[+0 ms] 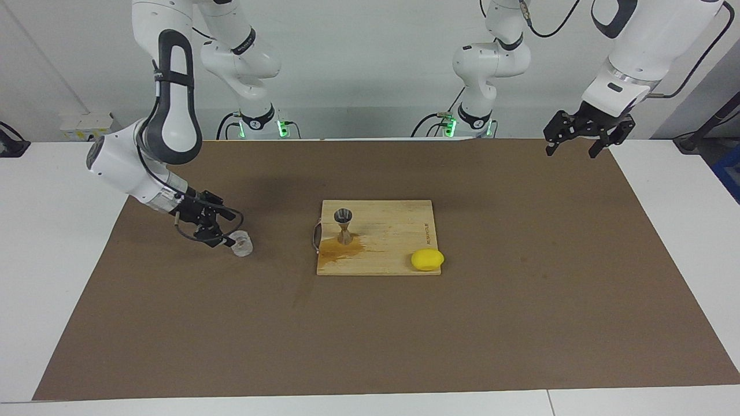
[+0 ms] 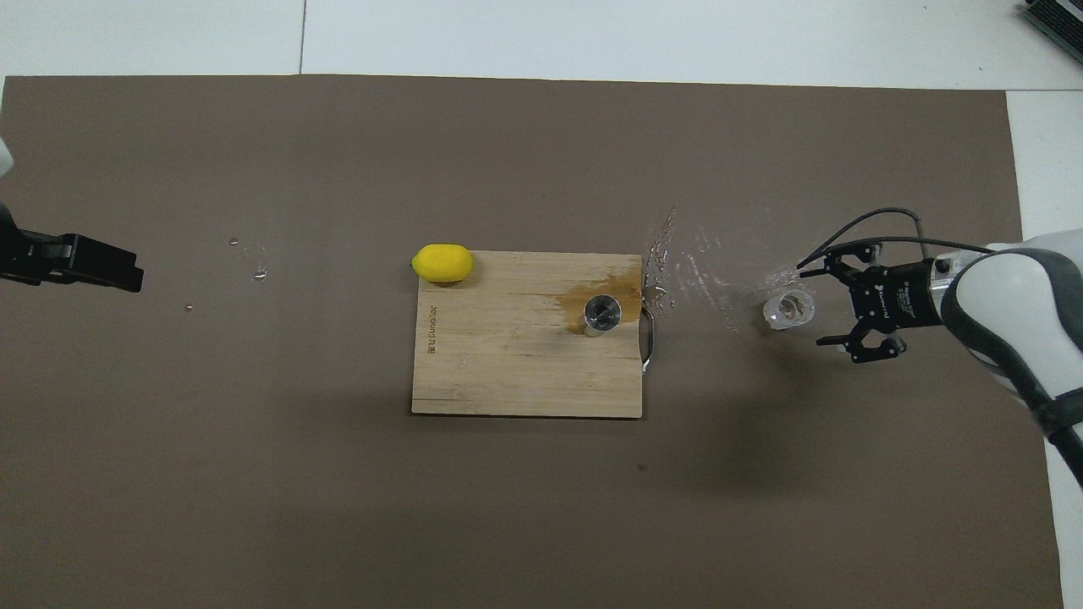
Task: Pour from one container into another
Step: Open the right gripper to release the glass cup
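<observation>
I had the right gripper (image 1: 222,234) spread open beside the tumbler (image 1: 242,244), left-centre of frame, leaving it upright on the mat. The jigger (image 1: 344,225) stood on the board (image 1: 399,231) at centre. The left gripper (image 1: 584,136) waited open, upper right.

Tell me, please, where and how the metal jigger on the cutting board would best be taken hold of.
Probably at its narrow waist, from the side. The jigger stands upright on the cutting board, two cones meeting at a thin middle, so level fingers closing there sit between the flares and should not slide. Coming from the right arm's end avoids the lemon and suits the open right gripper.
</observation>
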Motion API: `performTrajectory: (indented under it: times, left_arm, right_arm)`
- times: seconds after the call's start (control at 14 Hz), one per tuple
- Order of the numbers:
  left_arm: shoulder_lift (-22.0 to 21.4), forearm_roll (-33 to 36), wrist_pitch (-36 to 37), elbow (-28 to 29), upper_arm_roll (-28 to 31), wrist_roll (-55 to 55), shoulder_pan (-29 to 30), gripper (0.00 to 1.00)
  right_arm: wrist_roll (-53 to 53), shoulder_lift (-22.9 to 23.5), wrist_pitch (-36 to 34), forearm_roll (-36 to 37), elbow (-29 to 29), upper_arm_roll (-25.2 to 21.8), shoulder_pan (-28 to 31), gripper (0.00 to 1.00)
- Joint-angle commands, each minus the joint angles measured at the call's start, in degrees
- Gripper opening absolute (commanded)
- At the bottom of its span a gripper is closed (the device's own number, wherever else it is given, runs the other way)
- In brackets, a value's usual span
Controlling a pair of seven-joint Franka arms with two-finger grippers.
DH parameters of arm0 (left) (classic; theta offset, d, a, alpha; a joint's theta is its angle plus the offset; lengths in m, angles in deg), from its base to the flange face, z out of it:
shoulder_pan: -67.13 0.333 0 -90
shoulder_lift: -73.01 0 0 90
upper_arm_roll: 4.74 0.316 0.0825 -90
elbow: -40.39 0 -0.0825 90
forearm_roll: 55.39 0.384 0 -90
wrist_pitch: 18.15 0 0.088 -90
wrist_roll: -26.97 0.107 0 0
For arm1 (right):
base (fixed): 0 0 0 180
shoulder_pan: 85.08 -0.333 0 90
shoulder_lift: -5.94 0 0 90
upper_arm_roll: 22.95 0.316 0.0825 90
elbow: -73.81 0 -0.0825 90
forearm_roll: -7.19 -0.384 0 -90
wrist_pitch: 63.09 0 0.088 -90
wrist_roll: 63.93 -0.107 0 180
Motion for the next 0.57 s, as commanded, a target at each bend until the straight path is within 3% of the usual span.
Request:
performTrajectory:
  times: [0.0,0.29,0.5]
  left_arm:
    - [-1.22,0.72,0.37,1.30,-0.04,0.64,-0.06,1.00]
    - [-1.22,0.72,0.37,1.30,0.05,0.56,-0.06,1.00]
    - [-1.22,0.72,0.46,1.30,0.05,0.64,-0.06,1.00]
  right_arm:
    - [7.38,-2.24,-0.14,13.81,-0.76,0.35,-3.43,1.00]
    - [18.72,-5.58,-0.58,26.94,0.37,0.53,-8.36,1.00]
    - [27.42,-9.01,-7.39,28.36,5.71,0.10,-7.93,1.00]
